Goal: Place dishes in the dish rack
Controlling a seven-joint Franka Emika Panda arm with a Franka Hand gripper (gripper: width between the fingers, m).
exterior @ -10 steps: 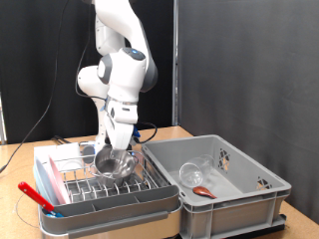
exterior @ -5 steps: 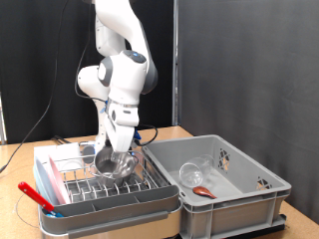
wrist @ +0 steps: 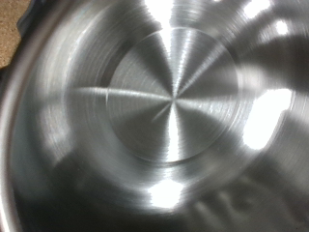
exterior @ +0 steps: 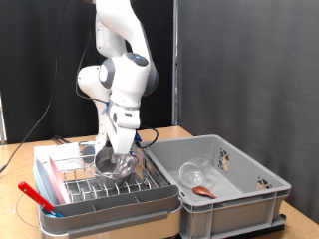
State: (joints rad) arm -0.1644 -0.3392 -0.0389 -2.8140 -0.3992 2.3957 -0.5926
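The shiny steel bowl (exterior: pixel 116 163) rests tilted among the wire prongs of the pale dish rack (exterior: pixel 150 204) at the exterior view's lower left. My gripper (exterior: pixel 112 151) is down at the bowl's rim; its fingers are hidden by the hand and the bowl. The wrist view is filled by the bowl's inside (wrist: pixel 174 92), and no fingers show there. The clear glass (exterior: pixel 193 172) and the reddish-brown spoon (exterior: pixel 204 189) lie in the grey crate (exterior: pixel 239 199) to the exterior view's right.
A red-handled utensil (exterior: pixel 36 196) and a pale pink and a pale blue plate (exterior: pixel 47 181) stand at the rack's left side. A dark curtain hangs behind. Cables run over the wooden table (exterior: pixel 20 159) at the back left.
The arm has shifted very slightly to the right above the rack. The bowl stays in the same place in the rack.
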